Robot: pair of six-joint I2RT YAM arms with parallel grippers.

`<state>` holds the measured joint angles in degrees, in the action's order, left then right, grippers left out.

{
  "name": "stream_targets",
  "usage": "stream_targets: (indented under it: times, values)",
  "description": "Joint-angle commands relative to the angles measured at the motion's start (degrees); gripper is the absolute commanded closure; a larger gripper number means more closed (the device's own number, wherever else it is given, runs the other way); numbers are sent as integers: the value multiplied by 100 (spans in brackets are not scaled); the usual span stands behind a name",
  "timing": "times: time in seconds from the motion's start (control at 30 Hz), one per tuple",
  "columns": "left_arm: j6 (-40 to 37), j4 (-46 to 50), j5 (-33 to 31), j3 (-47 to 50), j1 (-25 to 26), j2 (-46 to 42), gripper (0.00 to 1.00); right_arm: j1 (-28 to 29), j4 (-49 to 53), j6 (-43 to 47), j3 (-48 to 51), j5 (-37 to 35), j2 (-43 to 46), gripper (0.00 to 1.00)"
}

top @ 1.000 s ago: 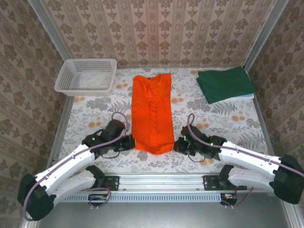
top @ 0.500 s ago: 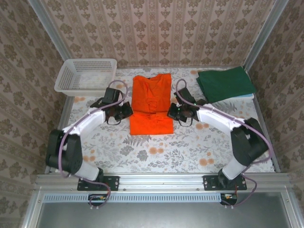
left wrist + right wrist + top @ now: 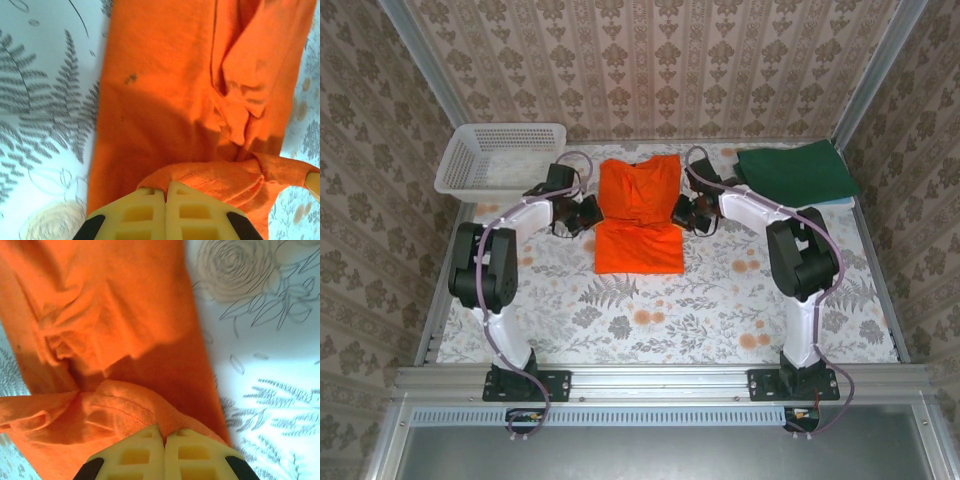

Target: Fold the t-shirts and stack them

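T-shirts two, orange t-shirt (image 3: 640, 215) clamped by left tool (image 3: 165, 187), right tool (image 3: 164, 432), green t-shirt (image 3: 795, 175) aside

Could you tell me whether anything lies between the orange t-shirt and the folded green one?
No loose thing: bare tablecloth separates the orange t-shirt from the green t-shirt, crossed by the right arm, whose right tool grips the orange edge.

Off to my far left, a white plastic lattice basket (image 3: 495, 188) rests at the corner of the pale floral-printed tablecloth (image 3: 720, 300), which beige damask-patterned wallpaper walls (image 3: 650, 70) enclose.
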<state>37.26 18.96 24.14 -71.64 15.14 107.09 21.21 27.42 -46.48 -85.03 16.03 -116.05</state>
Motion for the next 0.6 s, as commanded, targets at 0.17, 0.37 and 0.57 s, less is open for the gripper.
stream_targets:
  times: [0.17, 0.37, 0.57]
  values:
    - [-25, -46, 30, -473, -243, 639, 72, -235, 303, -195, -748, 567, -792, 71]
    - [-34, 35, -344, -570, -262, 218, 56, -380, 403, -143, -813, 473, -474, 50]
    - [-58, -91, -1322, 241, 159, -1005, 40, -365, -641, -144, 602, 380, 814, 43]
